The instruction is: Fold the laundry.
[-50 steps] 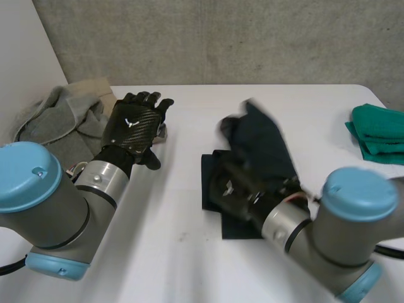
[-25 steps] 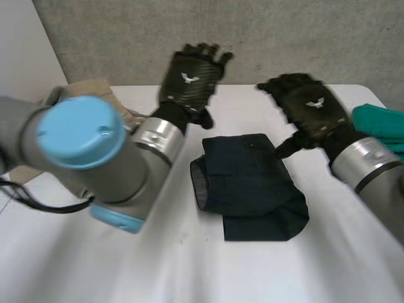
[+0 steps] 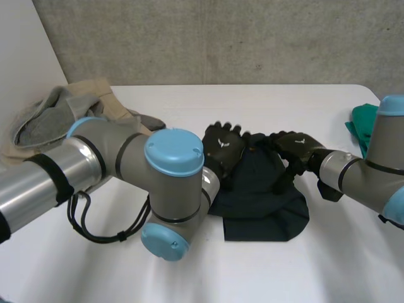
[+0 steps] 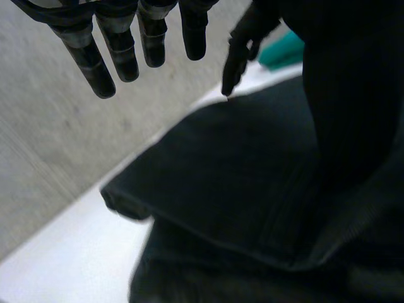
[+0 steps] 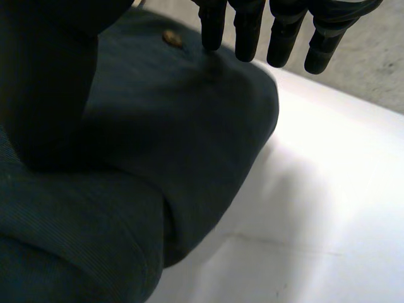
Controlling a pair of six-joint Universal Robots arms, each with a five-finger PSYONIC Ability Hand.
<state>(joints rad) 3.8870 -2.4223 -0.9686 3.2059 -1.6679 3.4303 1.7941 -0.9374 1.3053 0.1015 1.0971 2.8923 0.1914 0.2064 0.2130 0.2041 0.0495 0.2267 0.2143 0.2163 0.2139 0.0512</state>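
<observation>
**Left hand (image 3: 222,146) and right hand (image 3: 295,146) both open on the dark garment (image 3: 259,202)**

Both of my hands are on the same piece of laundry, a dark navy garment. It lies folded near the middle of the white surface (image 3: 189,271), a little toward its right edge. My left arm (image 3: 95,164) crosses in front of me to get there. The left hand sits over the garment's far left part, close beside my right hand, which is on its far right part.

From my left wrist, the fingers (image 4: 120,47) are straight and spread apart. They hang just above the folded layers and grip nothing. Past their tips part of my right hand reaches down to the cloth.

From my right wrist, the fingers (image 5: 249,31) are also straight and held apart. Their tips come down at the cloth near a small brown button (image 5: 170,39). I cannot tell whether they press on it. The thumb (image 5: 50,82) stands away from the fingers with no cloth pinched between.

The garment's rounded folded edge faces the right edge of the surface.

A loose pile of grey and beige laundry (image 3: 63,117) sits at the far left corner. A folded green cloth (image 3: 365,123) lies at the right edge. Both are well apart from my hands.
</observation>
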